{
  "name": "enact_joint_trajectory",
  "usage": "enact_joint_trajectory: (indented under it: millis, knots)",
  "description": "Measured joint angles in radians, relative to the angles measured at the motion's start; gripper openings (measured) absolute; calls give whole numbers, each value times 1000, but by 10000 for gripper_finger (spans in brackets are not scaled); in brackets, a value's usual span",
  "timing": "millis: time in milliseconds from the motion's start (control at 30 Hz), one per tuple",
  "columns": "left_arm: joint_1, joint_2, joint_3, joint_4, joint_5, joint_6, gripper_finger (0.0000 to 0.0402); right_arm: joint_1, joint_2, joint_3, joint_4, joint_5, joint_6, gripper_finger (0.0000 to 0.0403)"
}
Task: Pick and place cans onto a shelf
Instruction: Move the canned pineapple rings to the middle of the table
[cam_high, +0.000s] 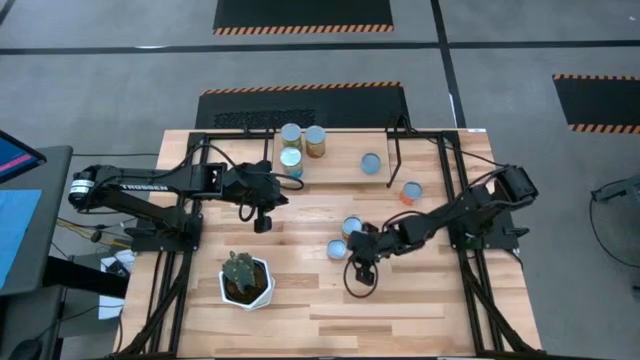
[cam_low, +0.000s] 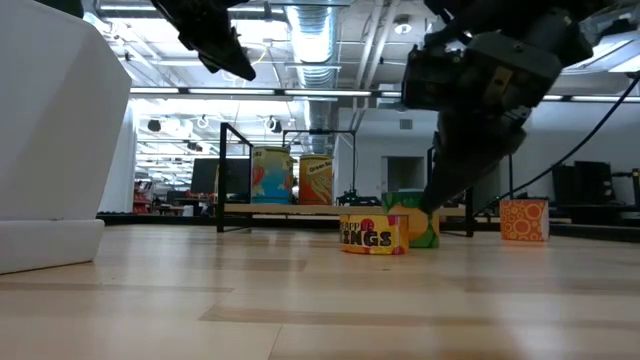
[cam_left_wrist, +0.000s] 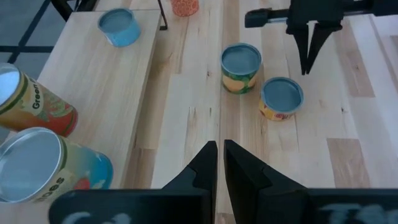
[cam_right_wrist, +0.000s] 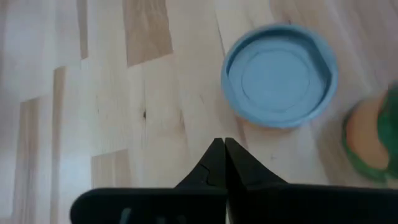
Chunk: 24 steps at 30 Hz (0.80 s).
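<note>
The low light-wood shelf (cam_high: 345, 170) stands at the table's far side with several cans on it, among them a blue one (cam_high: 371, 163). An orange can (cam_high: 411, 192) rests upright on the table by a shelf leg. A green can (cam_high: 352, 227) and a yellow can (cam_high: 338, 249) stand upright mid-table. My right gripper (cam_high: 360, 268) hovers shut just beside the yellow can (cam_right_wrist: 280, 74) on its near side, touching nothing. My left gripper (cam_high: 262, 222) hangs shut above the table, left of these cans.
A white hexagonal pot with a cactus (cam_high: 245, 280) stands near the table's front left. The shelf's thin black legs (cam_high: 392, 160) rise near the orange can. Bare tabletop (cam_high: 420, 300) lies toward the near right.
</note>
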Motion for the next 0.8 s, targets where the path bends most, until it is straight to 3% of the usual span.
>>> enact_joint_trajectory:
  millis: [233, 400, 533, 800]
  knots:
    - [0, 0, 0, -12, 0, 0, 18, -7, 9, 0, 29, -23, -12, 5]
    - [0, 0, 0, -13, 0, 0, 18, 6, 130, 31, 118, -62, 3, 7]
    - [0, 0, 0, -19, 0, 0, 18, -7, 206, 101, 86, -61, -31, 8]
    - [0, 1, 0, -28, 0, -1, 18, -62, 208, 230, -10, 30, -162, 9]
